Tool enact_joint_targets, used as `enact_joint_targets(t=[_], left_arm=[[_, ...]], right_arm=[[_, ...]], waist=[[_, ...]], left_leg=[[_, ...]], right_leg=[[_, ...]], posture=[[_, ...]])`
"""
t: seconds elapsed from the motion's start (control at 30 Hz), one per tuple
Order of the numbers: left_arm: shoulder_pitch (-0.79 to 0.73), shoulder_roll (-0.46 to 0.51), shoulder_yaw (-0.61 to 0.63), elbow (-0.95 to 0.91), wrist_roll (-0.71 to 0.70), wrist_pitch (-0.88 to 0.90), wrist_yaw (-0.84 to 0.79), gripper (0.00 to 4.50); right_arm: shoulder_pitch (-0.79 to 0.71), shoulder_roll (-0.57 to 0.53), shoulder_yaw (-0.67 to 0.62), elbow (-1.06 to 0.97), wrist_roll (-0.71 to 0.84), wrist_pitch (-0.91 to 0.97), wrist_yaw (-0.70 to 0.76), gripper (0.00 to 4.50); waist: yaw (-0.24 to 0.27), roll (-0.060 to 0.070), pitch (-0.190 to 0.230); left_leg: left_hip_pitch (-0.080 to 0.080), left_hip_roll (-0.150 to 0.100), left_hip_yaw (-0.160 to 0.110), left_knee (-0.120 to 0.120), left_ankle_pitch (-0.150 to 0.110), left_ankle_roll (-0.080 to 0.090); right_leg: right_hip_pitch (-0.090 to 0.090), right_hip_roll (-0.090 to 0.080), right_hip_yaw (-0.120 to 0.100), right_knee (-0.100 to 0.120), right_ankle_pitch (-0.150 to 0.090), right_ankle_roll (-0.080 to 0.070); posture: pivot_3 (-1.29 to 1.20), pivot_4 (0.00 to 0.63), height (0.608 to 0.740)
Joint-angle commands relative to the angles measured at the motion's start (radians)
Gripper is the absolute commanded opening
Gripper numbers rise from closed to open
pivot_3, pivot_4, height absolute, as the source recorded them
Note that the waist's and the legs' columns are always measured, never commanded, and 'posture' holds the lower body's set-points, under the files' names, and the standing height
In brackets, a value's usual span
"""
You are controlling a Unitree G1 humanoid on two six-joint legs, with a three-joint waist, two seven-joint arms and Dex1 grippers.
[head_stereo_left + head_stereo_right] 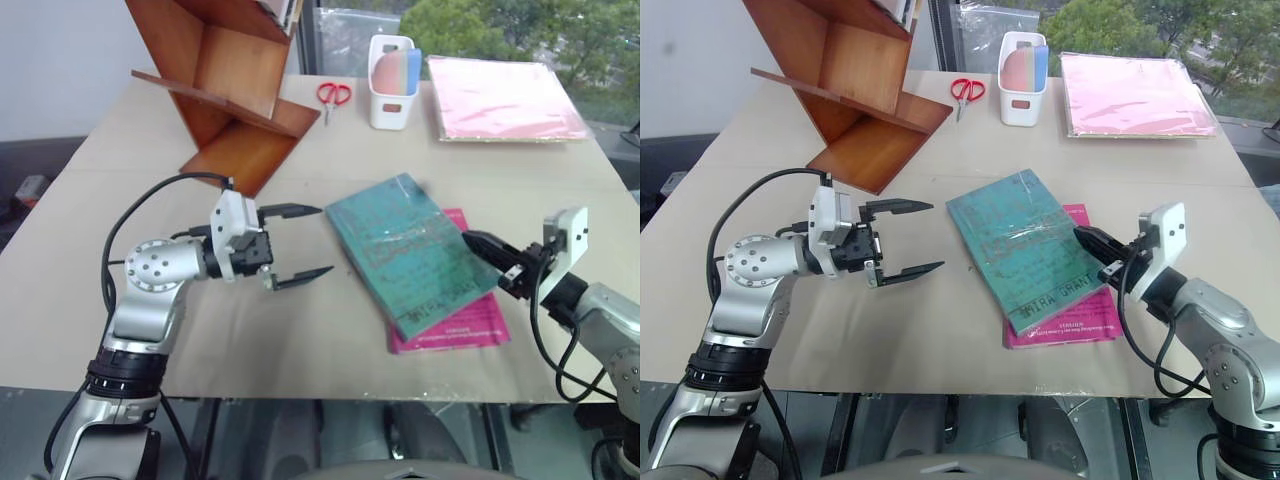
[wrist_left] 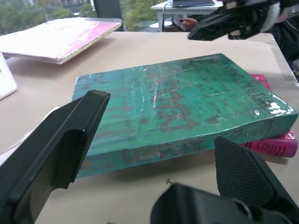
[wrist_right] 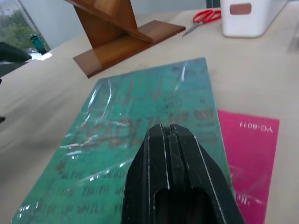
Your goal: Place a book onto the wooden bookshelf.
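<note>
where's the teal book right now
The teal book lies flat mid-table on a magenta book, between the open left gripper and the shut right gripper.

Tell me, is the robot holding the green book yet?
No, nothing is held. The left end effector is open beside the book. The right end effector is shut at the book's other edge, gripping nothing.

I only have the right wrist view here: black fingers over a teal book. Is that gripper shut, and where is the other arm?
Observer: The right gripper is shut, tips at the book's right edge, holding nothing.
Operator: And the left?
Observer: The left gripper is open, facing the book's left edge with a gap between.
Operator: Anything beyond the white bin?
Observer: A pink folder stack lies right of the bin.
</note>
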Motion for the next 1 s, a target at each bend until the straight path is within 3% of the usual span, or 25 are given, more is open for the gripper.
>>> enact_joint_targets(t=[0.03,0.13,0.3,0.33,0.47,0.63,1.0], left_arm=[[0.001,0.006,0.014,-0.036,-0.075,0.074,-0.003,4.50],[0.016,0.016,0.025,-0.057,-0.129,0.144,-0.008,4.50],[0.048,0.042,0.032,-0.056,-0.167,0.182,-0.048,4.50],[0.054,0.044,0.030,-0.057,-0.172,0.185,-0.057,4.50],[0.059,0.045,0.021,-0.057,-0.187,0.207,-0.079,4.50],[0.051,0.041,0.019,-0.040,-0.190,0.218,-0.096,4.50],[0.099,0.049,0.051,-0.085,-0.246,0.321,-0.068,4.50]], right_arm=[[0.055,-0.017,-0.066,-0.068,0.003,-0.074,0.039,0.04],[0.144,-0.060,-0.112,-0.114,0.025,-0.081,0.089,0.04],[0.307,-0.129,-0.174,-0.198,0.049,-0.108,0.202,2.37],[0.332,-0.141,-0.169,-0.212,0.020,-0.125,0.216,2.65],[0.391,-0.177,-0.141,-0.243,-0.065,-0.177,0.247,4.46],[0.410,-0.201,-0.120,-0.250,-0.167,-0.228,0.243,4.46],[0.437,-0.224,-0.130,-0.242,-0.234,-0.268,0.270,4.46]], waist=[[0.000,0.000,0.000],[0.003,0.001,0.000],[0.000,0.001,0.000],[-0.001,0.002,0.000],[-0.003,0.002,0.000],[0.000,0.002,0.000],[0.001,0.002,0.000]], left_leg=[[0.000,0.000,-0.001,0.000,0.000,0.000],[0.000,0.000,-0.002,0.001,0.000,0.000],[0.002,0.000,-0.006,0.003,0.000,0.000],[0.002,0.000,-0.007,0.003,0.000,0.000],[0.003,0.000,-0.009,0.006,0.000,0.000],[0.003,0.000,-0.010,0.008,0.000,0.000],[0.003,0.000,-0.011,0.007,0.000,0.000]], right_leg=[[0.001,0.000,-0.001,0.000,0.000,0.000],[0.002,0.000,-0.002,0.000,0.000,0.000],[0.006,0.000,-0.006,-0.001,0.000,0.000],[0.007,0.000,-0.007,-0.001,0.000,0.000],[0.010,0.000,-0.009,-0.001,0.000,0.000],[0.011,-0.002,-0.012,-0.001,0.000,0.000],[0.012,-0.001,-0.012,-0.001,0.000,0.000]], posture=[[0.00,0.150,0.740],[0.00,0.150,0.740],[0.00,0.150,0.740],[0.00,0.150,0.740],[0.00,0.150,0.740],[0.00,0.150,0.740],[0.00,0.150,0.740]])
